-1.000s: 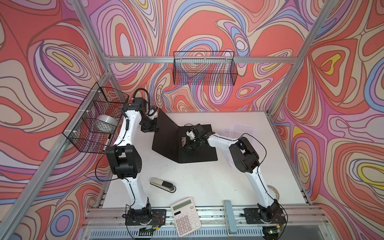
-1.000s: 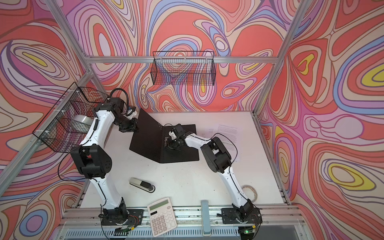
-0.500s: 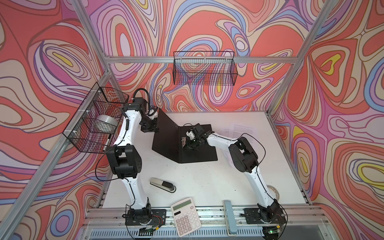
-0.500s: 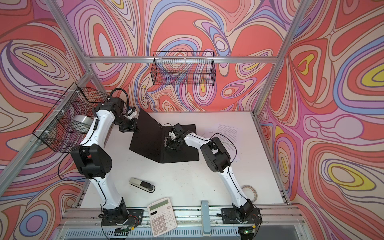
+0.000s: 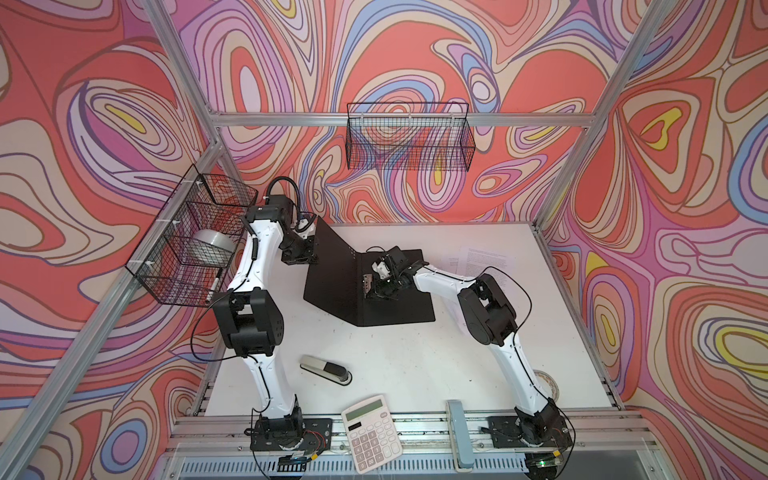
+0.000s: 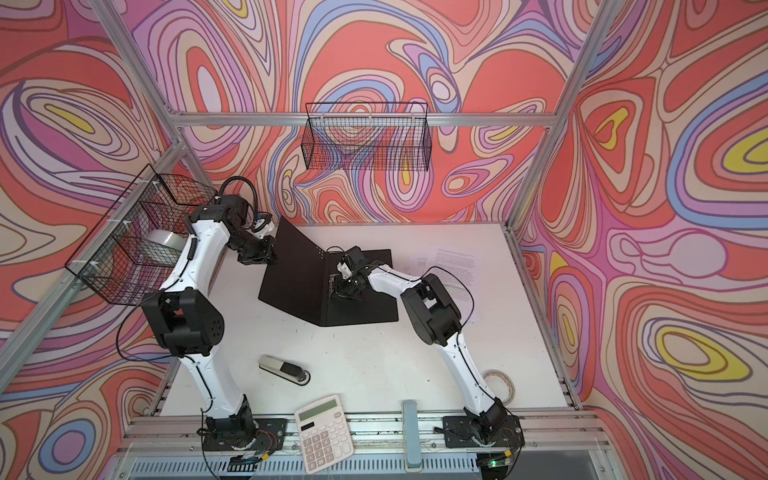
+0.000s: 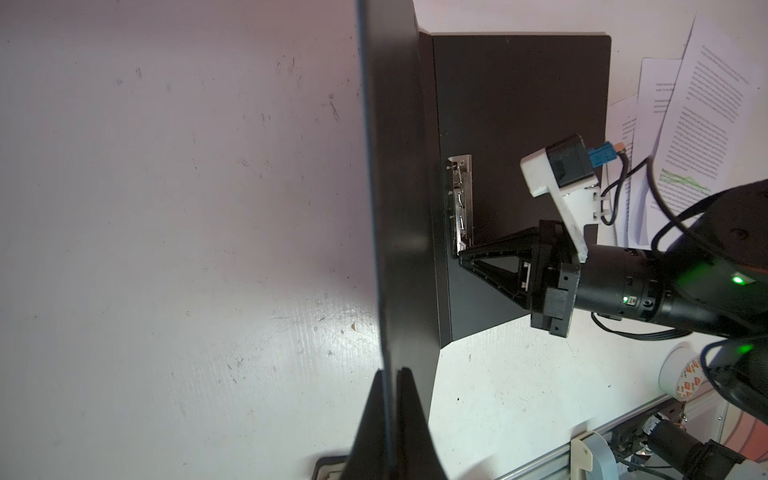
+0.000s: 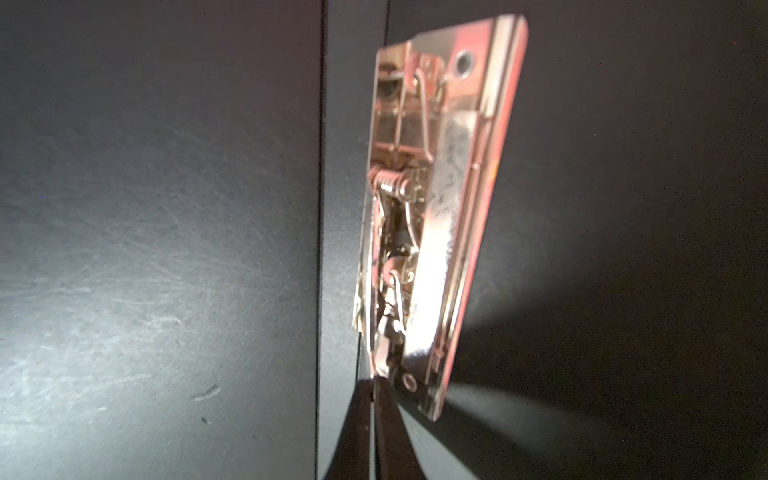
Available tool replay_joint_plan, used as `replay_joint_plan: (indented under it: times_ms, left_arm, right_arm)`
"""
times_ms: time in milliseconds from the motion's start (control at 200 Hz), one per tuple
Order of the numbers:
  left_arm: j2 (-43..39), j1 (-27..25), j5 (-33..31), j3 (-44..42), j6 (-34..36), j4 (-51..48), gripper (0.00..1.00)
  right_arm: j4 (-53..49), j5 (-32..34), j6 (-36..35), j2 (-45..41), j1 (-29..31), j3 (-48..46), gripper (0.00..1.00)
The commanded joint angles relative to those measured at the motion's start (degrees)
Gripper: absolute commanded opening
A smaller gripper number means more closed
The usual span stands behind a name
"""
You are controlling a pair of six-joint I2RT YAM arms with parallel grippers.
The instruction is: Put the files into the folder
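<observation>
Folder (image 5: 399, 305) lies open mid-desk (image 5: 415, 365), black inside up. Left cover stands raised, with the left hand (image 7: 390, 374) clamped shut on its edge. Right hand (image 7: 461, 254) is closed, tips against the near end of the metal clip (image 8: 428, 208). Files (image 5: 486, 259) lie flat just right of the folder.

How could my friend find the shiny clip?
On the white table, find the open black folder. The clip lies on its flat half beside the fold, where the right tool nips its end. It is the only shiny metal strip on the black.
</observation>
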Motion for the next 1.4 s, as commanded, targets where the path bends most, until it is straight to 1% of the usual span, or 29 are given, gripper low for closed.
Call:
replay_joint_plan:
  times_ms: [0, 576, 916, 1127, 1397]
  left_arm:
    - [0.5, 0.2, -2.8, 1.6, 1.8, -2.6, 0.0]
    - [0.6, 0.2, -2.3, 1.5, 2.0, -2.9, 0.0]
    - [0.8, 0.1, -2.3, 1.7, 1.9, -3.0, 0.0]
    - [0.9, 0.1, -2.2, 1.8, 1.9, -3.0, 0.0]
    - [0.9, 0.0, -2.0, 1.9, 1.7, -3.0, 0.0]
  right_arm:
    - [-7.1, 7.6, -1.0, 0.3, -1.2, -0.3, 0.0]
    - [-6.0, 3.7, 0.0, -1.9, -1.2, 4.1, 0.0]
    - [-6.8, 2.8, 0.5, -1.0, -1.2, 7.2, 0.12]
    - [-7.7, 2.4, 0.6, -0.1, -1.2, 9.1, 0.15]
    - [-7.6, 1.6, 0.9, 0.5, -1.2, 11.0, 0.22]
